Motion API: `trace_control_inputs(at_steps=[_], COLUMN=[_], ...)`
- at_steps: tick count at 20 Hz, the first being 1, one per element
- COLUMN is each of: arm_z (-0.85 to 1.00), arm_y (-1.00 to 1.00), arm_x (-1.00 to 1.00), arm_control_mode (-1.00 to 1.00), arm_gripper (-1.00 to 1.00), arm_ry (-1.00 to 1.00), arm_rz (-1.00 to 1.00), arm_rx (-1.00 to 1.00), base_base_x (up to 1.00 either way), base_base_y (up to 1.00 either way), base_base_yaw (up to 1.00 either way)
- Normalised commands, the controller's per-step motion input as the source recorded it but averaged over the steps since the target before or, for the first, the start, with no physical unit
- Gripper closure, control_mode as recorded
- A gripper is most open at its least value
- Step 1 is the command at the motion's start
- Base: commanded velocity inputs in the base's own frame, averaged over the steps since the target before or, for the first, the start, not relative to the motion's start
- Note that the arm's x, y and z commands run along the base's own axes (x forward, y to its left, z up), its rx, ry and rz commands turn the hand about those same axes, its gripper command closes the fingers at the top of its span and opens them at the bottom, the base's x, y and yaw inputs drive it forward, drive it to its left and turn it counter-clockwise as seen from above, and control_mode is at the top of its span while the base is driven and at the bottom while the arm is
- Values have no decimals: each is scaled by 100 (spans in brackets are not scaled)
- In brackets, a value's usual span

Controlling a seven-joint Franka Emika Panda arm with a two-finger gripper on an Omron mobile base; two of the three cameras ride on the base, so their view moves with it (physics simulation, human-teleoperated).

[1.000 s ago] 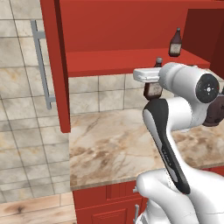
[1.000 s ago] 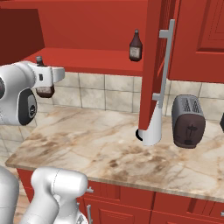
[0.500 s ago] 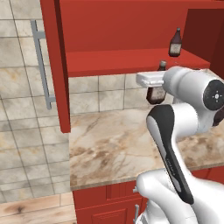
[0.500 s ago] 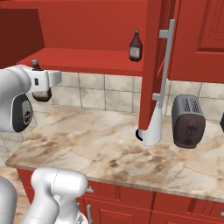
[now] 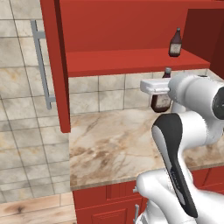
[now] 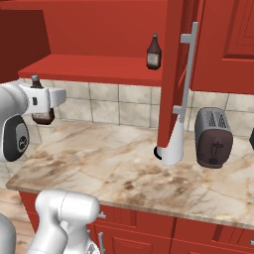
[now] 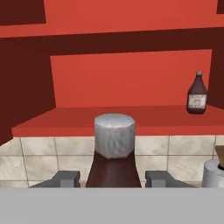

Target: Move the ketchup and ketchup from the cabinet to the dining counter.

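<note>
2 ketchup bottles are in play, and neither has reached the dining counter yet. Reading the right base view from left to right: at the far left, the white arm's gripper [image 6: 43, 101] is clamped on the first ketchup bottle [image 6: 42, 112], holding it upright in the air below the front edge of the shelf and above the marbled worktop [image 6: 124, 168]. The hand view shows that bottle's grey cap and dark neck seated between the 2 finger tips [image 7: 65, 178], which press against its sides. Further right, the second ketchup bottle [image 6: 154, 52] stands upright on the red shelf of the open cabinet [image 6: 89, 67], well apart from the held one. Next comes the cabinet's open door [image 6: 173, 74] with its long silver handle, and under it a white paper-towel roll [image 6: 171, 144] on the worktop. At the far right sits a dark toaster [image 6: 213, 138].

As a judgement, the task is in its early part: 1 bottle is out of the cabinet and in the grip but not delivered, so the carry to the dining counter is left to do. The other bottle is untouched on the shelf and will need its own trip.
</note>
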Motion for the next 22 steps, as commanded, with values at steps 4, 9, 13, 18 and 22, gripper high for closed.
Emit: trace_control_inputs(at_steps=[4,9,13,18,22], arm_z=[0,0,0,0,0], arm_y=[-1,0,0,0,0], arm_x=[0,0,0,0,0], arm_control_mode=[-100,-100,-100,-100,-100], arm_gripper=[100,100,100,100,100], arm_ry=[5,0,0,0,0], arm_rz=[0,0,0,0,0], arm_rx=[0,0,0,0,0], base_base_x=[0,0,0,0,0], base_base_y=[0,0,0,0,0], base_base_yaw=[0,0,0,0,0])
